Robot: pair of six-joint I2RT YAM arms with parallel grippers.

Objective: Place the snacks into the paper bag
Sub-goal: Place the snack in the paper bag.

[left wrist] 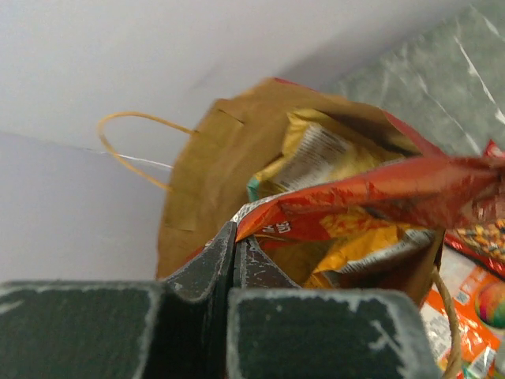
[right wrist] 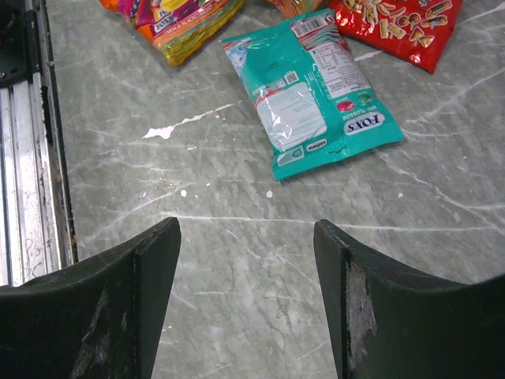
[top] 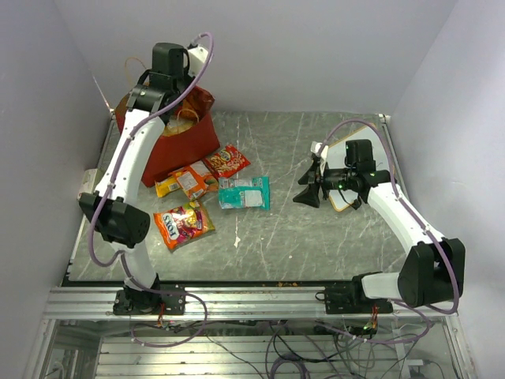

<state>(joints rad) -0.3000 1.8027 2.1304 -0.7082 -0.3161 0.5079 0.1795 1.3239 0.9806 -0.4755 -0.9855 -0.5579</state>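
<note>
My left gripper (left wrist: pixel 235 237) is shut on a corner of a red snack packet and holds it over the mouth of the red paper bag (top: pixel 177 146), whose brown inside (left wrist: pixel 209 166) holds a yellow-gold packet (left wrist: pixel 316 154). On the table lie a red packet (top: pixel 227 160), an orange-yellow packet (top: pixel 186 181), a teal packet (top: pixel 245 192) and a multicolour packet (top: pixel 183 225). My right gripper (top: pixel 309 189) is open and empty above bare table, right of the teal packet (right wrist: pixel 312 87). The red packet (right wrist: pixel 394 24) and the multicolour packet (right wrist: pixel 177 24) also show in the right wrist view.
A white board with an orange edge (top: pixel 347 170) lies at the right under my right arm. The paper bag stands in the back left corner by the walls. A metal rail (top: pixel 252 300) runs along the table's near edge.
</note>
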